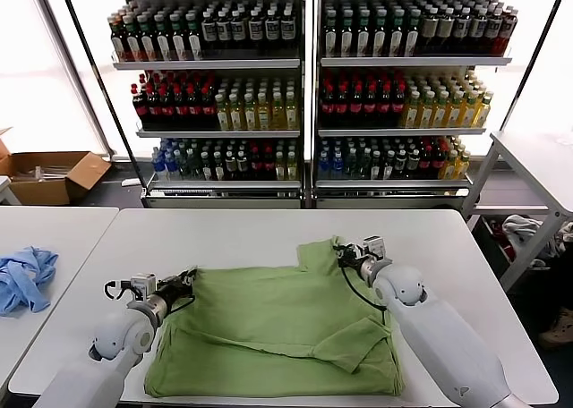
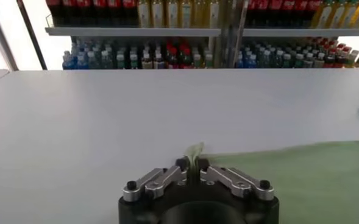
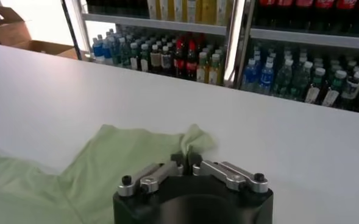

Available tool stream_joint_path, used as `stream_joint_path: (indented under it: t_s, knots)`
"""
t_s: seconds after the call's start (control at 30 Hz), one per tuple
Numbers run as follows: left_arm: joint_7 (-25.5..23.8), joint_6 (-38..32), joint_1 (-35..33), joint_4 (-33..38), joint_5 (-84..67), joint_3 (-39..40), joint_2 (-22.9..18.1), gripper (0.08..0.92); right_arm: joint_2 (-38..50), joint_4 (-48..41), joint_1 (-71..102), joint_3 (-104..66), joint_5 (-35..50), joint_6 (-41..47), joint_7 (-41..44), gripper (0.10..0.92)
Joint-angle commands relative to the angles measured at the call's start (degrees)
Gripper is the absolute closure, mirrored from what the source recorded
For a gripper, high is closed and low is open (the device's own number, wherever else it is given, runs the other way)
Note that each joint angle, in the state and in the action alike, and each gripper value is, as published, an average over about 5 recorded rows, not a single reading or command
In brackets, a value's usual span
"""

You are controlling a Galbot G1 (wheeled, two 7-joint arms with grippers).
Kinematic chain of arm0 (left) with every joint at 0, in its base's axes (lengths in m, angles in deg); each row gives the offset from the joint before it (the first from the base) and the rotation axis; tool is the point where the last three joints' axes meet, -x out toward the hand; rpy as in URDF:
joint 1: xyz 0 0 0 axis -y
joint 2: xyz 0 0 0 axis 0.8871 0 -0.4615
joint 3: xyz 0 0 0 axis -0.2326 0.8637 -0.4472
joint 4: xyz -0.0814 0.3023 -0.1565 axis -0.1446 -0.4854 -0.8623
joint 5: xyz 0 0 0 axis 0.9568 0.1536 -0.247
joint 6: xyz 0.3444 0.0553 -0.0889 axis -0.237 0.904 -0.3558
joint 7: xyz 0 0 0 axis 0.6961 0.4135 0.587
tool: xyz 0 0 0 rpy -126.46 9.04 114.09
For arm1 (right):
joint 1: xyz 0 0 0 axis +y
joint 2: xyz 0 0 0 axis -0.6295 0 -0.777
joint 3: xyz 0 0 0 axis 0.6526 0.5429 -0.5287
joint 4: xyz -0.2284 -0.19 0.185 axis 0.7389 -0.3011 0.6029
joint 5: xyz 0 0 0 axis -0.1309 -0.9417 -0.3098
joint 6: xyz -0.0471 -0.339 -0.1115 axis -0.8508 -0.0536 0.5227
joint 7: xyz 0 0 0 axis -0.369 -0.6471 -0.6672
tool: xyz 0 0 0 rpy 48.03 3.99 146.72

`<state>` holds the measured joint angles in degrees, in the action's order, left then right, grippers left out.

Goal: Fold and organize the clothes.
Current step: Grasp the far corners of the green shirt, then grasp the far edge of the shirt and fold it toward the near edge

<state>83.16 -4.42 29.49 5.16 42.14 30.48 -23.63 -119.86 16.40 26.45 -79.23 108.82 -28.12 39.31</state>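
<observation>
White and smooth, the table point(image 1: 269, 225) fills the near part of the head view, and on it the light green T-shirt point(image 1: 277, 332) lies spread out with some folds and wrinkles, its lower edge close to the near edge of the table. At the left edge of the shirt the left gripper point(image 1: 186, 280) sits low on the surface; in its wrist view the two fingers point(image 2: 184, 165) are pressed together on a small raised pinch of the green cloth. At the far right part of the shirt, by a sleeve that reaches toward the back of the table, the right gripper point(image 1: 344, 254) is also low, and its wrist view shows the jaws closed on a little peak of the same fabric. Both arms come in from the near corners, grey and white. To the left, on a second white table point(image 1: 54, 225) set apart by a narrow gap, a light blue garment point(image 1: 24, 278) lies crumpled. Farther back on the left, an open cardboard box point(image 1: 49, 175) stands on the floor by a bright window. Behind the tables, two tall shelf units point(image 1: 309, 95) hold many rows of bottles point(image 1: 206, 30) with dark, red, yellow and blue contents. At the far right another white table point(image 1: 542, 157) is partly seen.
</observation>
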Motion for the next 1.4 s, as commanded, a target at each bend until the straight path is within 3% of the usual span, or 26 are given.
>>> stream_joint_path:
  t_s: [0.03,0.4,0.73,1.0,1.4]
  knots:
    - [1.8,-3.2,-0.7,3.6,-0.9,-0.8,1.4,0.896,3.4,7.7,0.8,-2.2,4.7,-1.6,-0.7,0.919]
    - [8.9,-5.9,-9.7,16.1,-1.3,-3.0,8.7,0.914,15.5,28.7,14.1,-8.7,8.7,-1.4,-1.6,0.919]
    - [13.5,-6.0,-24.4,29.0,2.4,-5.5,12.1,0.914,21.0,45.4,34.3,-14.8,5.8,-1.8,-1.6,0.919]
    - [14.3,-4.6,-32.5,34.5,6.2,-8.7,12.5,0.914,23.2,51.6,49.8,-24.2,3.4,-3.6,-0.2,0.919]
    - [15.3,-4.4,-35.9,34.7,10.3,-8.7,11.7,0.914,22.7,54.5,62.2,-32.3,1.3,-5.9,0.6,0.919]
